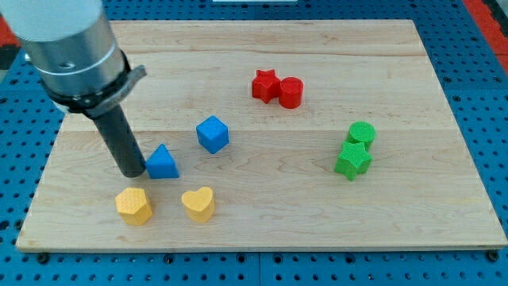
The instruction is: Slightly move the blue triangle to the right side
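The blue triangle (163,163) lies on the wooden board (262,206) at the view's lower left. My tip (132,172) rests on the board right at the triangle's left side, touching or almost touching it. The dark rod rises from there up to the grey arm body at the view's top left.
A blue cube (213,133) sits up and to the right of the triangle. Two yellow blocks (133,206), (198,203) lie below it. A red star (265,85) and a red cylinder (290,92) sit at the top middle. A green cylinder (361,133) and a green star (352,161) sit at the right.
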`<control>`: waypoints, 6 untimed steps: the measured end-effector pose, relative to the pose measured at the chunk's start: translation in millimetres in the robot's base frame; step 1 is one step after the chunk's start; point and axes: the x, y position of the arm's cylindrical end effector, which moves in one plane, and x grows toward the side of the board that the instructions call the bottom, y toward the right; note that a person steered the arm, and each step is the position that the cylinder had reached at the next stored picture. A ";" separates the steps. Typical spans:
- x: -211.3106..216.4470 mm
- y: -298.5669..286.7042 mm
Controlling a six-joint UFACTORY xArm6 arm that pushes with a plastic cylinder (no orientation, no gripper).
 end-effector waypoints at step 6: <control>-18.1 32.3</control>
